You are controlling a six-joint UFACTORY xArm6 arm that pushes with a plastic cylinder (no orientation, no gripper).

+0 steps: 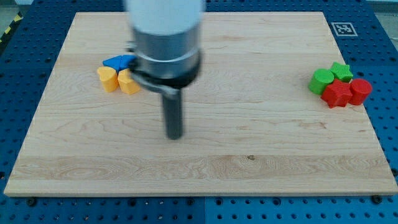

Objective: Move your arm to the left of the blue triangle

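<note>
Blue, the triangle [119, 61] lies near the table's [249, 155] top-left part, to the left of the arm's blurred body. My tip [175, 136] sits well below it and to the view's right, touching no block; the end effector is a bare rod and holds nothing. Two yellow blocks [118, 79] sit just beneath the triangle, touching it. Far at the view's right cluster a green star [341, 70], a green block [321, 81] and two red blocks [348, 92]. The rod stands upright.
</note>
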